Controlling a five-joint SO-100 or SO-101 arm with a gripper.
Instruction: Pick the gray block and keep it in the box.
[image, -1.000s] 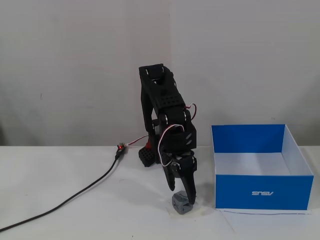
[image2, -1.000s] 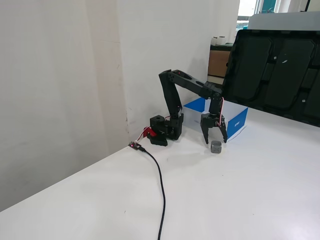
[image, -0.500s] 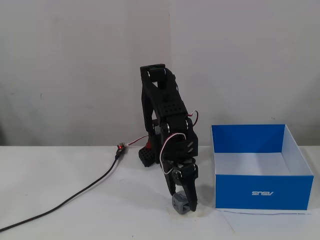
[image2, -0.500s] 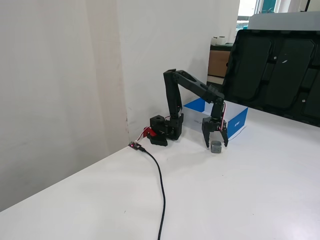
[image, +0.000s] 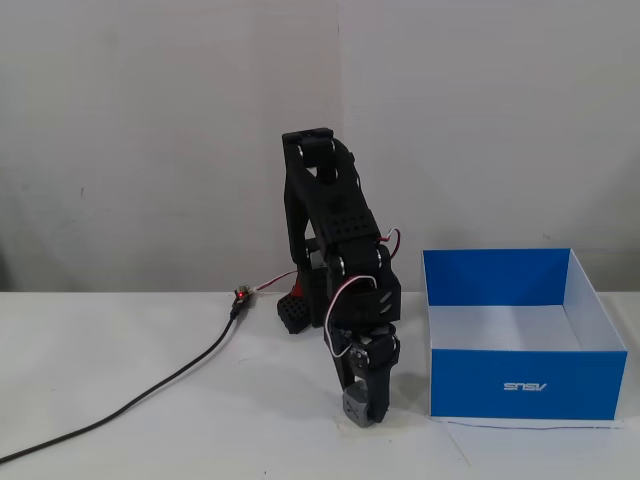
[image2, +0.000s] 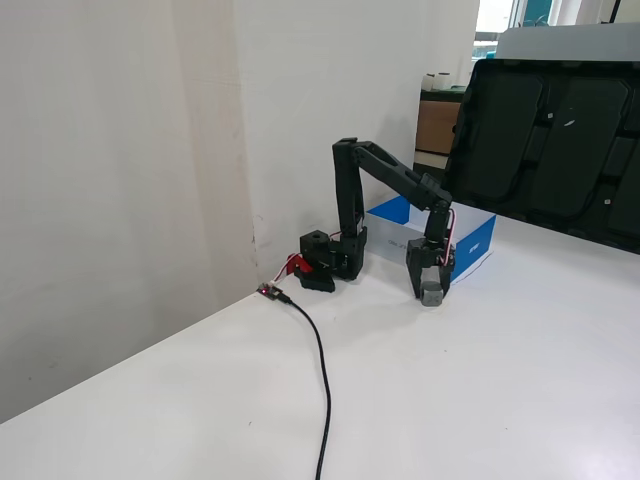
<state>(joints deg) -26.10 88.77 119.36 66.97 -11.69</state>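
In a fixed view facing the arm head-on, the black arm rises from its base by the wall, folds at the elbow and drops its wrist straight down toward the white table. The gripper points at the tabletop with its fingers down around the gray block, which sits on the table just left of the box. One dark finger crosses the front of the block, so only its left part shows. The fingers look drawn in close against the block, but whether they press on it cannot be told here. The blue box shows its white inside and a small white logo on the near wall. A black cable trails off to the left.

In a fixed view from the side, the arm reaches out from its base, the forearm sloping down to the gripper. Here both fingers stand on either side of the gray block, narrowly spread and close against it, the block low at the tabletop. The box lies just behind the gripper, partly hidden by it. This side shows a dark panel beyond the table, and the cable running toward the camera.
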